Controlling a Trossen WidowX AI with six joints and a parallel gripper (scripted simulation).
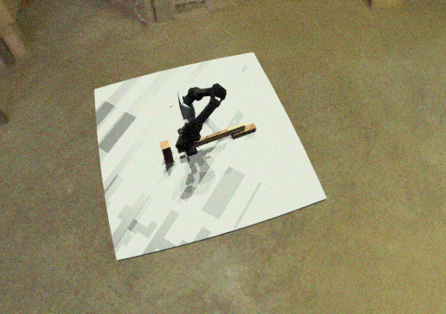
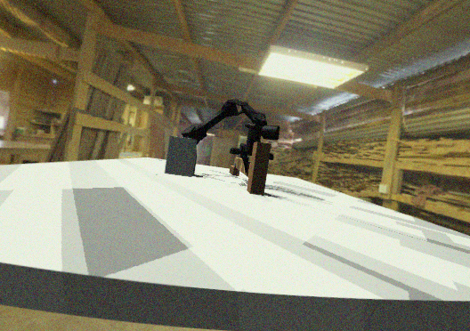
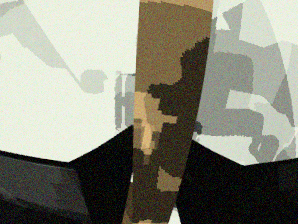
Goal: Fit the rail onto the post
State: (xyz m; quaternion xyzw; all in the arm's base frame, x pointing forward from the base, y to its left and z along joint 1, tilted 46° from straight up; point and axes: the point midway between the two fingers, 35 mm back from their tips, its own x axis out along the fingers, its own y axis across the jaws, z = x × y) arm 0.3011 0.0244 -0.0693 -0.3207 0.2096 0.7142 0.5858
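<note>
The long wooden rail (image 1: 220, 135) runs across the white table from the low footboard block (image 1: 245, 131) on the right toward the short wooden post (image 1: 166, 149) on the left. My gripper (image 1: 186, 146) is shut on the rail near its post-side end, a short way right of the post. In the exterior view the post (image 2: 259, 167) stands in front of my gripper (image 2: 242, 152). The pegs and the rail's holes are hidden.
A grey box, the arm's base (image 2: 181, 156), stands well to the left of the post in the exterior view. The white table top (image 1: 198, 157) has grey patches and ends in edges on all sides, with a brown floor around it.
</note>
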